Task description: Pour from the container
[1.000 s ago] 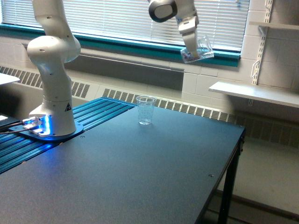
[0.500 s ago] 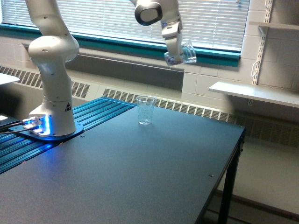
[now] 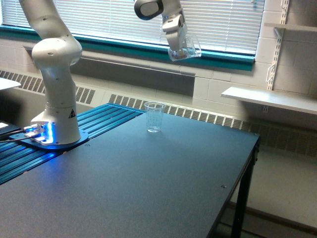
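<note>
Gripping the container [image 3: 185, 48] from the side, the gripper [image 3: 176, 42] hangs high in front of the window blinds [image 3: 99, 20], its fingers closed on the squat clear cup's wall; exactly how the pads sit on the plastic is too small to make out. The container is in the air, well above the table [image 3: 148, 188] and somewhat toward the exterior view's right of the taller speckled cup [image 3: 154, 117], which stands upright on the dark tabletop near its far edge. The container looks tipped rather than level: its short axis, from base to mouth, appears to lean, with the mouth turned toward the exterior view's right and slightly up and the base toward the gripper, though the clear walls against the bright blinds make the tilt hard to read. Whether it holds anything cannot be told. The main risk, as I judge it, is the height and offset: a pour started from here would fall a long way and likely miss the narrow mouth below, scattering on the table. A wide mouth also sheds its contents in a broad stream, so a fast tilt would overshoot. Thin plastic may flex or slip in a side grip as the wrist rolls. The robot base [image 3: 54, 134] stands well apart, at the exterior view's left.
</note>
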Robot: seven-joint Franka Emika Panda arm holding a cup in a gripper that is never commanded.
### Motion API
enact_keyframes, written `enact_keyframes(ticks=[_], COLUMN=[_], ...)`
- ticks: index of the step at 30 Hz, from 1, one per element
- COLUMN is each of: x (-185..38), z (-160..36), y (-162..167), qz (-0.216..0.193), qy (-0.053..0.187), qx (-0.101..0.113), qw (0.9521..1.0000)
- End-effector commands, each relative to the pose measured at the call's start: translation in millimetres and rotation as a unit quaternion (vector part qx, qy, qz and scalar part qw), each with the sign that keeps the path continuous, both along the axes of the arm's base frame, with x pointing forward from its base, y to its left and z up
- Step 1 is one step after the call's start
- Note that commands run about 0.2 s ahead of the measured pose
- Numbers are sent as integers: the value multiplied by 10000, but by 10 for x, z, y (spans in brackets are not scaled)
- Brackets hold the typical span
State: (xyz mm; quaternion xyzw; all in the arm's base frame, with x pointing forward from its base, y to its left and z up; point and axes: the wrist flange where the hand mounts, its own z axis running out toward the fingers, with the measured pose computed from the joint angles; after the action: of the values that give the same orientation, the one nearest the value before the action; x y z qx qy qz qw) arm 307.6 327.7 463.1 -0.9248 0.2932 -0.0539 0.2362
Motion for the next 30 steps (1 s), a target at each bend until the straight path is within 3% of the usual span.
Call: enact_keyframes(ticks=[1,15,30], x=[-208,-626,-966], z=[-109,-473,-970], y=[29,88,-11], qz=[-255,-552,-797], qy=[309,935,1526], qx=[71,290,258], qw=[9992,9937,9847])
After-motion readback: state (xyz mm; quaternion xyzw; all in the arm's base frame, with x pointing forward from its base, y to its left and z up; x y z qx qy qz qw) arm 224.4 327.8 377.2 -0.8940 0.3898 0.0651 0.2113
